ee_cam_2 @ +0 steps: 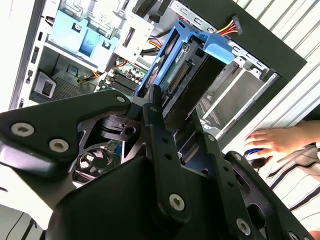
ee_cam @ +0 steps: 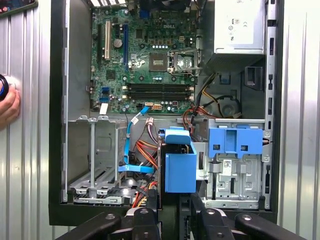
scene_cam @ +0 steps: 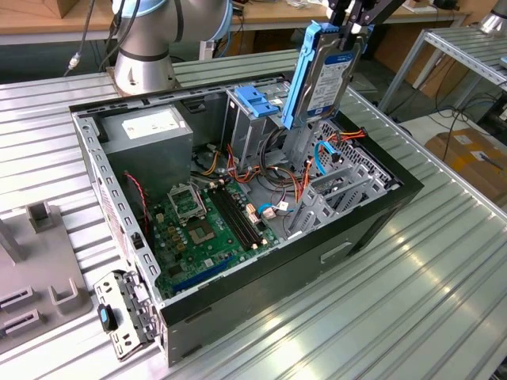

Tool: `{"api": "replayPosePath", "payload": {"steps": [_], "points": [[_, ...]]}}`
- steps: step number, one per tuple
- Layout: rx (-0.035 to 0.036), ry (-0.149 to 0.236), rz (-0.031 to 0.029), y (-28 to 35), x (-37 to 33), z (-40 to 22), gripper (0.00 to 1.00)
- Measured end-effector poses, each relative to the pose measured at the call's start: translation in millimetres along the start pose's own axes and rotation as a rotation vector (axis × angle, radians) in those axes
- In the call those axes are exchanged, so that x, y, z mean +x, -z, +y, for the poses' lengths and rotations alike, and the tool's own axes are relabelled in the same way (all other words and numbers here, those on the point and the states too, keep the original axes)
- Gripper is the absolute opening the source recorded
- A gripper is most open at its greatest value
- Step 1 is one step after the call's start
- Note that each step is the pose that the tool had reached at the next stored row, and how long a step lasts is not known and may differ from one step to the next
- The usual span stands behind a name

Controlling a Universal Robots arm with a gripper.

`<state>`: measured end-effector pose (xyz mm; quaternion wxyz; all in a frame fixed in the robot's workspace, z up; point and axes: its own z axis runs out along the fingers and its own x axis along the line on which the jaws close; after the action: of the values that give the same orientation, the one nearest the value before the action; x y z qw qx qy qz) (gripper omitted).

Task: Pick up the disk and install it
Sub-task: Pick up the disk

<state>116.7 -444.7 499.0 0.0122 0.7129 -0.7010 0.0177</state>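
The disk (scene_cam: 321, 75) hangs upright on its edge above the open computer case (scene_cam: 380, 210), its blue side rails and white-and-blue label facing the exterior view. My gripper (scene_cam: 348, 20) is shut on its upper end. In the second wrist view the black fingers (ee_cam_2: 155, 107) clamp the disk (ee_cam_2: 175, 75) from both sides, my gripper (ee_cam_2: 177, 120) just behind it. The first wrist view looks down along the disk (ee_cam: 179, 165), its blue end cap over the case's middle, between an empty grey drive bay (ee_cam: 95, 160) and the latched cage.
A grey cage with a blue latch (scene_cam: 257, 99) stands beside the disk. The power supply (scene_cam: 150, 131) and motherboard (scene_cam: 202, 229) fill the rest of the case, with loose cables (scene_cam: 277, 186). A person's hand (ee_cam_2: 272, 142) rests on the table by the case. The arm's base (scene_cam: 146, 47) stands behind.
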Motion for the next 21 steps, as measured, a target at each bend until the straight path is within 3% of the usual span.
{"api": "replayPosePath", "payload": {"steps": [7,21], "points": [[0.0000,0.000,0.0000,-0.3,7.7,0.1,0.35],[0.0000,0.000,-0.0001,-1.4,32.6,0.5,0.35]]}}
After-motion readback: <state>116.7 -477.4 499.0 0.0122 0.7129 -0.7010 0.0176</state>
